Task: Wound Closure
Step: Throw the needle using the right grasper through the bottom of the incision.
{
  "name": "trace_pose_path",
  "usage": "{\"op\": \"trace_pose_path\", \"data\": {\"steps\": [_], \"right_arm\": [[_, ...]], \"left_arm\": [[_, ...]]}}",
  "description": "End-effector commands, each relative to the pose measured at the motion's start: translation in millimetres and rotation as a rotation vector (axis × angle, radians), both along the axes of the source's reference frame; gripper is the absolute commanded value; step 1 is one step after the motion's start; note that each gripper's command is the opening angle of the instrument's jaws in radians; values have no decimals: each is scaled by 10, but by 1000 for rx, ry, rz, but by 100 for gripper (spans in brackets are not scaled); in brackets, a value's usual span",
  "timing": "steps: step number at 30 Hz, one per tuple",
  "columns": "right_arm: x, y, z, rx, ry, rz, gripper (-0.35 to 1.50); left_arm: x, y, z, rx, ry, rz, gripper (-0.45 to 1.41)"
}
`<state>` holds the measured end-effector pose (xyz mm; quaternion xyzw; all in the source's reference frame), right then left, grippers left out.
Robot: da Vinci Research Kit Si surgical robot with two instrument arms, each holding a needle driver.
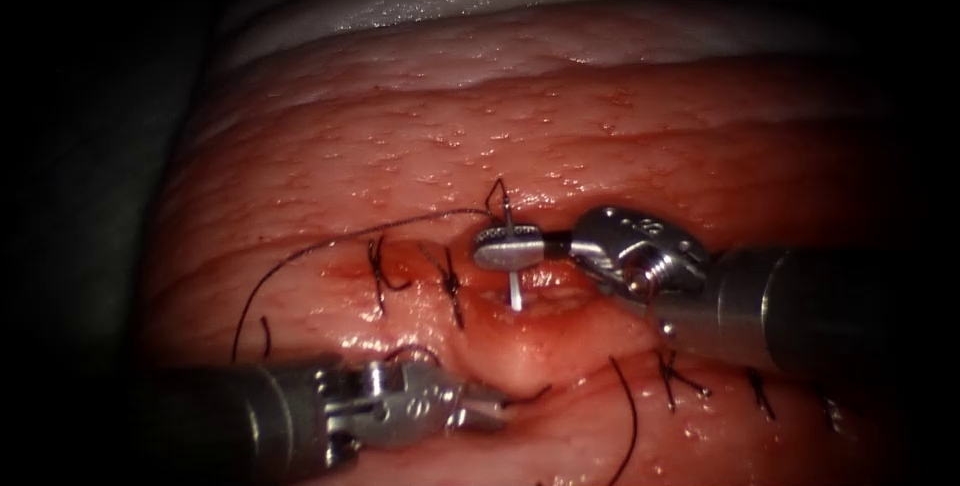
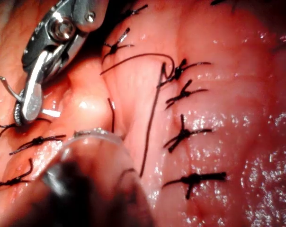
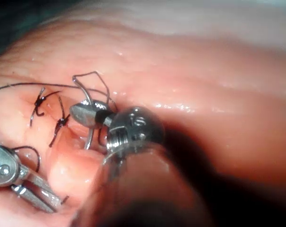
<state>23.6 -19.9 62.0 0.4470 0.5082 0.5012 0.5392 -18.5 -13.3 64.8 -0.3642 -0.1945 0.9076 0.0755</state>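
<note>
Several stitches [image 1: 452,286] tied, middle of cut [image 1: 520,331] open (needle [image 1: 511,251] clamped mid-curve by right tool [image 1: 508,248], tip at tissue [image 1: 560,126]); left tool [image 1: 490,411] jaws parted.

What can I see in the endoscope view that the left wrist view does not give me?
Endoscope view: the left tool close to the cut, whether holding anything I cannot tell, and the thread arcing left from the needle. Left wrist view: four tied stitches in a row. Both: the right tool shut on the needle about mid-curve, its point at the cut in the tissue; depth unclear.
</note>
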Motion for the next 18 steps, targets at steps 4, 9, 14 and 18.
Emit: {"op": "trace_pose_path", "data": {"steps": [4,9,14,18], "right_arm": [[12,-7,-9,191,70,-5,-35],[18,-18,-24,293,105,-11,-35],[19,-25,-33,367,129,-14,-35],[21,-32,-36,410,136,-22,-35]], "left_arm": [[-5,0,7,2,-4,3,-13],[-5,0,7,2,-4,3,-13],[-4,0,7,2,-5,4,-15],[-3,0,7,3,-6,4,-16]]}}
